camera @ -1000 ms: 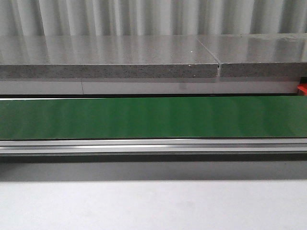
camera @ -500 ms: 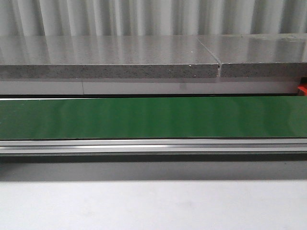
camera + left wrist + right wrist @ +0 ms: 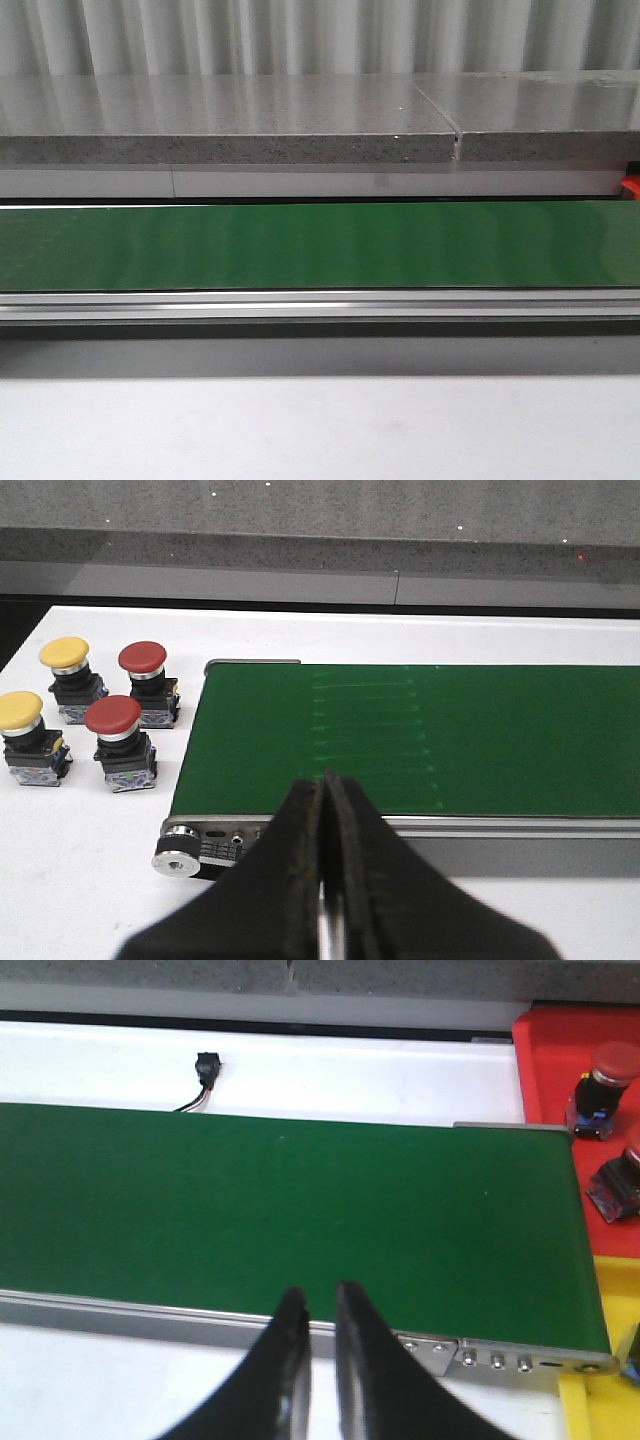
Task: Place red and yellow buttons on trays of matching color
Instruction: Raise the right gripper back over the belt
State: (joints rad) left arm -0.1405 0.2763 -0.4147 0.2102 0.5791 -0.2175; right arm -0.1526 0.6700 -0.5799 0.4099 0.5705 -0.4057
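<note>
Front view shows a long green conveyor belt (image 3: 320, 245) running side to side across a white tabletop (image 3: 320, 430), with a grey speckled stone ledge (image 3: 230, 120) behind it and a sliver of red at the far right edge. No arms appear in this view.

Left wrist view looks over one end of the belt. The left claw (image 3: 325, 810) hangs above the belt's near rail, its two dark fingers pressed together and holding nothing. On the white tabletop just beside the belt's end stand four push buttons in a loose cluster: two red buttons (image 3: 143, 658) (image 3: 112, 715) nearer the belt, two yellow buttons (image 3: 64, 652) (image 3: 19, 710) farther from it. All stand upright on their black bases, close together.

Right wrist view looks over the belt's other end. The right claw (image 3: 320, 1310) has its fingers slightly parted, with nothing between them. Beyond the belt's end lies a red tray (image 3: 560, 1050) carrying two more red buttons (image 3: 615, 1060) (image 3: 632, 1145). A yellow tray (image 3: 600, 1400) adjoins it, partly visible.
</note>
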